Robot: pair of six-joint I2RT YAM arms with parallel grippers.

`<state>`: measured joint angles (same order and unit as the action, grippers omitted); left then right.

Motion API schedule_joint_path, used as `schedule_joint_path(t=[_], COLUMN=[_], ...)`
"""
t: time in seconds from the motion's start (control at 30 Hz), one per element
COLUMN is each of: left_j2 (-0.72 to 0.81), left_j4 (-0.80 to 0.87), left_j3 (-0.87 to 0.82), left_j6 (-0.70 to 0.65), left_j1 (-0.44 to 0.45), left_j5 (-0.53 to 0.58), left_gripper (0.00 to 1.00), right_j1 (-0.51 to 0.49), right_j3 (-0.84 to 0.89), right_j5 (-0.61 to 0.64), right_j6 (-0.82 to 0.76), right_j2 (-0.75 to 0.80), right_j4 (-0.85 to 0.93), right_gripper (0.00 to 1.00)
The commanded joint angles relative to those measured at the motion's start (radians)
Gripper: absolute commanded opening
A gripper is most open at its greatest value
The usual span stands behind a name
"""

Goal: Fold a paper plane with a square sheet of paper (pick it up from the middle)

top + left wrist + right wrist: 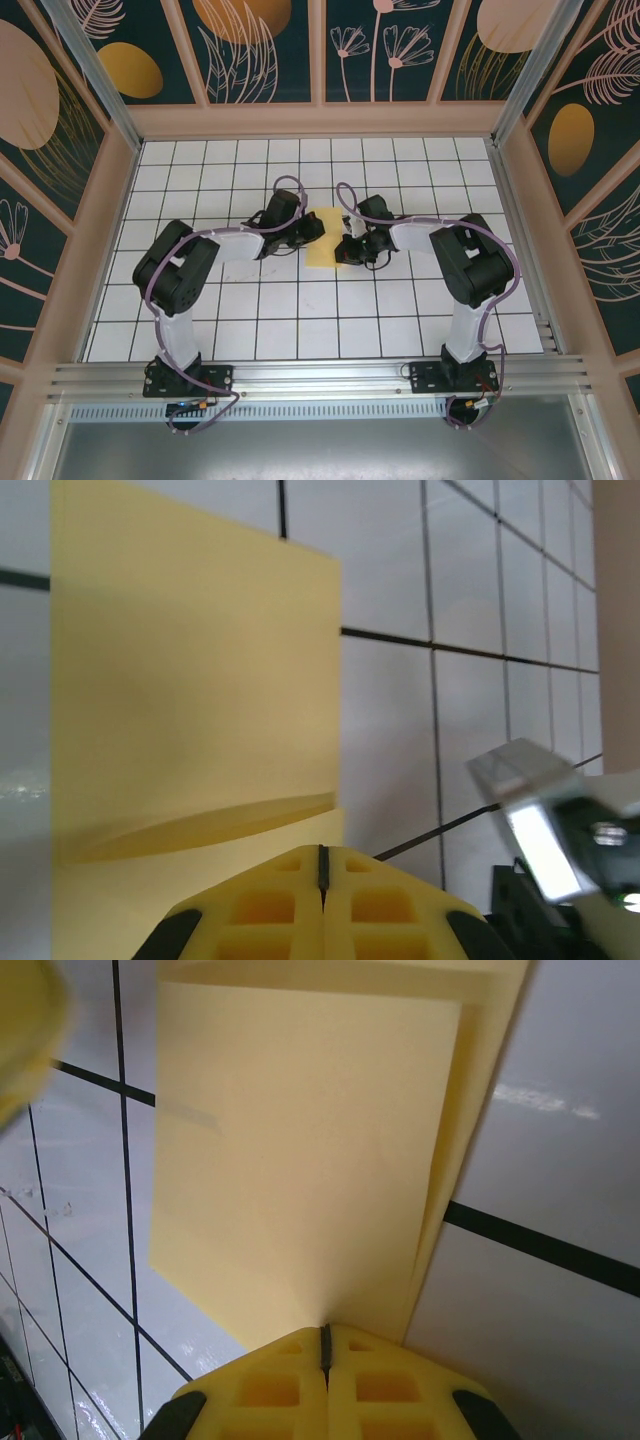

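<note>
The square sheet of paper (326,250) lies at the middle of the grid table, pale yellow and doubled over into a narrow rectangle. In the right wrist view its upper layer (300,1160) rises off the lower layer and runs into the closed jaws of my right gripper (325,1332), which is shut on its edge. My left gripper (322,852) is shut, its tips low over the near part of the sheet (190,670), where a shallow raised fold crosses. From above, the left gripper (312,230) and the right gripper (348,248) flank the paper.
White tiles with black grid lines (300,300) surround the sheet. Wooden walls (320,120) enclose the table on three sides. Part of the right arm (545,830) shows at the lower right of the left wrist view, close to my left fingers.
</note>
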<state>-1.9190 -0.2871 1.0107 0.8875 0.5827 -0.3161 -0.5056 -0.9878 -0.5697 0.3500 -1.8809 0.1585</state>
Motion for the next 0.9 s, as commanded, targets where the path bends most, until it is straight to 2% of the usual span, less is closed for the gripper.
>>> schedule_joint_path(t=[0.0, 0.37, 0.87], left_j2=[-0.041, -0.081, -0.08], left_j4=[0.016, 0.044, 0.05], left_j3=[0.002, -0.011, -0.032], left_j6=[0.011, 0.005, 0.008], left_j1=[-0.008, -0.01, -0.009], left_j5=[-0.014, 0.046, 0.065], left_gripper=[0.01, 0.0, 0.0], right_j1=[0.014, 0.001, -0.036], right_j3=[0.053, -0.08, -0.241], right_j5=[0.103, -0.015, -0.033], right_j6=[0.003, -0.015, -0.012], right_j2=[-0.04, 0.012, -0.137], right_j4=[0.155, 0.115, 0.107], right_gripper=[0.01, 0.02, 0.02])
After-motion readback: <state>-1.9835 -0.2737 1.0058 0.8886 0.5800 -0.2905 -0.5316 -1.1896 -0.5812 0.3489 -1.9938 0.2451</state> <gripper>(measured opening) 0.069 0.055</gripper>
